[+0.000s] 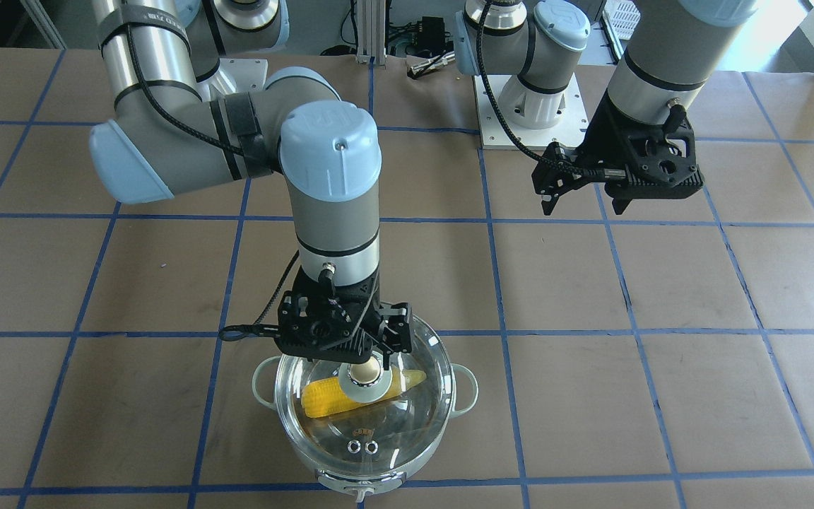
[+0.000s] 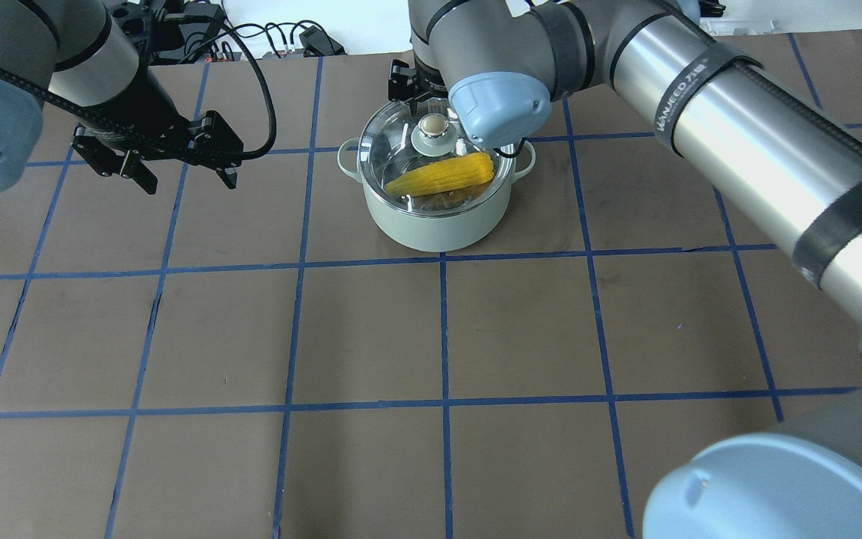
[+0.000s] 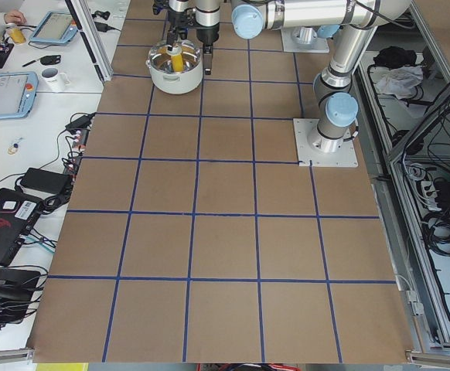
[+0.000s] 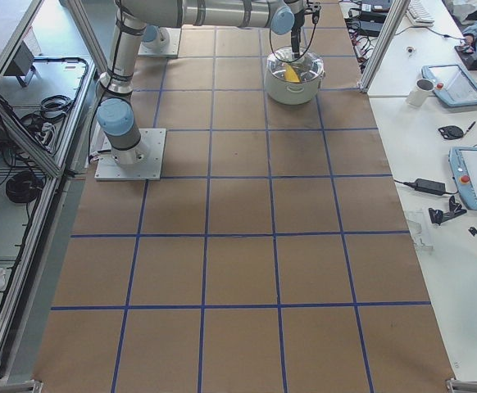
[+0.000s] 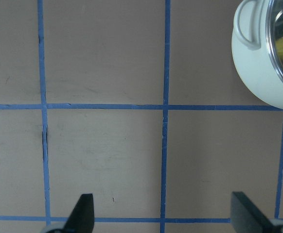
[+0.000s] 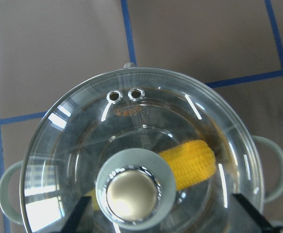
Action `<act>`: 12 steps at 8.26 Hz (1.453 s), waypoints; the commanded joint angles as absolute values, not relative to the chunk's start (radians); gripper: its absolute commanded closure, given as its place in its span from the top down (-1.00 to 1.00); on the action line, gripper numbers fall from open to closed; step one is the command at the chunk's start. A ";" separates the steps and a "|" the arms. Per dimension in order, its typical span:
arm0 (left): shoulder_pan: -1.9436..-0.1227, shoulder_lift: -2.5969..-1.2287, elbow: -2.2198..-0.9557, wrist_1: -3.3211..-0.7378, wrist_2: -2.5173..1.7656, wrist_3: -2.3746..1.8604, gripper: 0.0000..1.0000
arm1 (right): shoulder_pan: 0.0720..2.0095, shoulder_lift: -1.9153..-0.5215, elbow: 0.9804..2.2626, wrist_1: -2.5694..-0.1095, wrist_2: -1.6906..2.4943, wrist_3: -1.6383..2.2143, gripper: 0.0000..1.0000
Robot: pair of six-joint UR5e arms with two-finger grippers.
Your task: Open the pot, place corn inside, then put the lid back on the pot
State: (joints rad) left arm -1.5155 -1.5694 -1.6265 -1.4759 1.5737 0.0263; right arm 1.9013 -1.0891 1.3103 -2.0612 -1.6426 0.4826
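Note:
The mint-green pot (image 2: 431, 224) stands on the table with the clear glass lid (image 2: 401, 157) resting on its rim. The yellow corn (image 2: 446, 174) lies inside, seen through the glass. In the right wrist view the corn (image 6: 192, 160) lies under the lid (image 6: 83, 145), whose beige knob (image 6: 132, 194) sits between my fingers. My right gripper (image 6: 163, 216) is open, its fingers well clear of the knob on both sides. My left gripper (image 2: 190, 183) is open and empty, hovering over bare table to the left of the pot (image 5: 258, 68).
Blue tape lines grid the brown table. The left arm's white base plate (image 1: 527, 113) lies at the robot's edge. Cables and a power strip (image 2: 304, 37) lie along the table's far edge. Operator desks with tablets flank the table ends.

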 commanded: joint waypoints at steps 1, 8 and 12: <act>-1.516 -1.568 -1.626 -1.460 1.572 0.022 1.00 | 1.806 -1.306 1.398 -1.794 -1.643 0.349 1.00; -1.516 -1.566 -1.628 -1.450 1.577 0.011 1.00 | 1.724 -1.615 1.555 -1.600 -1.634 0.290 1.00; -1.516 -1.568 -1.628 -1.450 1.578 0.012 1.00 | 1.726 -1.634 1.569 -1.598 -1.641 0.242 1.00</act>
